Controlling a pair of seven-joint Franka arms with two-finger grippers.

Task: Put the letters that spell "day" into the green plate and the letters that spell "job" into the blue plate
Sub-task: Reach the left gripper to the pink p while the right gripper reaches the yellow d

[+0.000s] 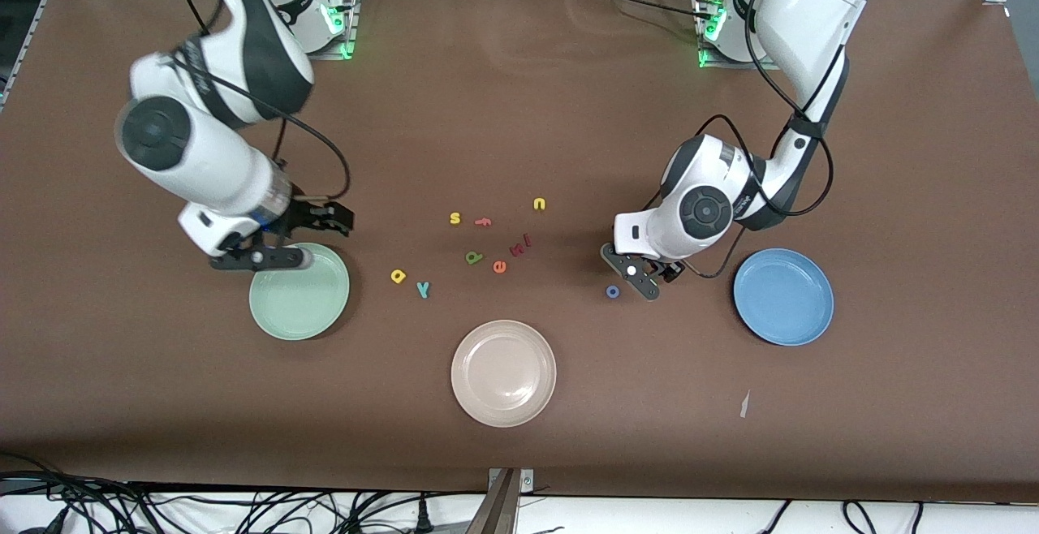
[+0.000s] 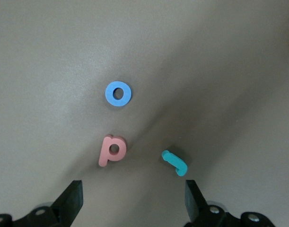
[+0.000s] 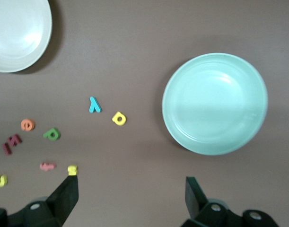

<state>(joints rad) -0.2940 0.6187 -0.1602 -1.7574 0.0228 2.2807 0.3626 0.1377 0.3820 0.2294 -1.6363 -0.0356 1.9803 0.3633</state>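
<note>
So the left tool (image 1: 645,274) is down low over the brown table (image 1: 519,112), jaws spread wide with nothing between them, parked right by the blue o (image 1: 613,291). In its wrist view you can see the o (image 2: 118,93), the pinkish-red b (image 2: 112,150) and the teal j (image 2: 175,162) all lying flat on the table just ahead of the fingertips (image 2: 73,201), none of them touched. The b and j are tucked under the tool in the front view, so only the o shows there. The blue plate (image 1: 783,297) sits nearby toward the left arm's end of the table, with no letters in it. The right tool (image 1: 325,221) hangs over the rim of the green plate (image 1: 299,291), jaws also wide open and holding nothing. Toward the middle of the table from that plate are the yellow a (image 1: 398,276) and teal y (image 1: 423,290) side by side, then the dark green d (image 1: 474,257), with an orange e (image 1: 499,267), some dark red letters (image 1: 519,246), a pink f (image 1: 483,222), a yellow s (image 1: 455,218) and a yellow u (image 1: 539,204) scattered around it. A beige plate (image 1: 503,372) sits nearest the front camera. No brand text I can actually read anywhere.
</note>
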